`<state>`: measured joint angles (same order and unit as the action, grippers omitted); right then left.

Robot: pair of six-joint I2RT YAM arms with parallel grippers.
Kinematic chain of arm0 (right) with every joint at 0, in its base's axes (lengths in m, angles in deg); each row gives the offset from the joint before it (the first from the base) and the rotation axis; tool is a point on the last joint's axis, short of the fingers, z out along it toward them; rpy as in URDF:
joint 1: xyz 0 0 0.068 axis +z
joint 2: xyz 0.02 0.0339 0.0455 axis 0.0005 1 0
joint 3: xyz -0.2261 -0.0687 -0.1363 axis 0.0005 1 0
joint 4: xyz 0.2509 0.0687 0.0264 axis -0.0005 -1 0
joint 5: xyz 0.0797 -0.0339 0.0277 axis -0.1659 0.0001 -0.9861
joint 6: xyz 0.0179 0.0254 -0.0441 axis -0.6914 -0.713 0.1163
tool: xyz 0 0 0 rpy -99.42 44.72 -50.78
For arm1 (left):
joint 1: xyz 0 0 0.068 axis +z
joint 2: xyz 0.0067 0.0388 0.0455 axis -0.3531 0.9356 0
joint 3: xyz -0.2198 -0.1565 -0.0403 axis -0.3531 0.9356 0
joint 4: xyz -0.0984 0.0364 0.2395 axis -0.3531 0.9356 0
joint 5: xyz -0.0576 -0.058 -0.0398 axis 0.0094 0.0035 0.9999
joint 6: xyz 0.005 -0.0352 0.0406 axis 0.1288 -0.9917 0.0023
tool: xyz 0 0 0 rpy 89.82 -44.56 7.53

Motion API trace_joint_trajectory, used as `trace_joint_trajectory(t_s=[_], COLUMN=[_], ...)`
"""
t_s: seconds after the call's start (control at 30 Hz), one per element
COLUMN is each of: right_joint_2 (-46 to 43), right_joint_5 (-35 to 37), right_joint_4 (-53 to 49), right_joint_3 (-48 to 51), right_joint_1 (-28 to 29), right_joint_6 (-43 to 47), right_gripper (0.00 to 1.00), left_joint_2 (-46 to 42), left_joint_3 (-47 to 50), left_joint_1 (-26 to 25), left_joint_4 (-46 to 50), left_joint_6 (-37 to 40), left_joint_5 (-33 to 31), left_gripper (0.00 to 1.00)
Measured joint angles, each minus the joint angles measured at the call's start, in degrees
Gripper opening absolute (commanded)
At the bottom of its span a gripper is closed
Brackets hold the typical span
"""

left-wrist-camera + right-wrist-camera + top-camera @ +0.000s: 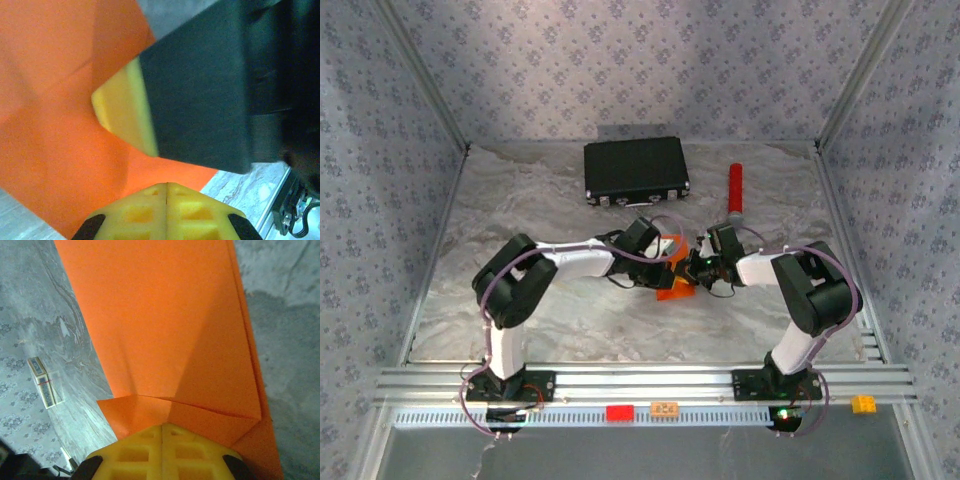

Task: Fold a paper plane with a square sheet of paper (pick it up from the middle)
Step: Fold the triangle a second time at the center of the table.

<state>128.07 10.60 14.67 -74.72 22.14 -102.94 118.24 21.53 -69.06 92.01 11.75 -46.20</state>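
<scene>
The orange square sheet of paper lies creased and partly folded on the table between my two arms. In the left wrist view the sheet shows diagonal creases. In the right wrist view the sheet shows folded flaps and layered edges. It is a broad folded shape, not a narrow paper plane. My left gripper is shut, its tips at the paper's lower edge. My right gripper is shut too, tips against a folded flap. One of its yellow fingers rests on the paper. I cannot tell whether either pinches paper.
A black case lies at the back, with a red cylinder to its right. The aluminium rail crosses the near edge, with small red, orange and yellow blocks on it. Patterned walls enclose the table.
</scene>
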Motion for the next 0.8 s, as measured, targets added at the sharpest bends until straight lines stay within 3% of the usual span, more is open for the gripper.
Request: trace_joint_trajectory(t_s=[0.8], right_joint_2=[0.0], right_joint_5=[0.0], right_joint_4=[0.3], right_joint_3=[0.2], right_joint_1=[0.0], right_joint_6=[0.0], right_gripper=[0.05], left_joint_2=[1.5], left_joint_3=[3.8], left_joint_1=[0.0], left_joint_4=[-3.0], left_joint_6=[-2.1], left_joint_5=[2.3], left_gripper=[0.05])
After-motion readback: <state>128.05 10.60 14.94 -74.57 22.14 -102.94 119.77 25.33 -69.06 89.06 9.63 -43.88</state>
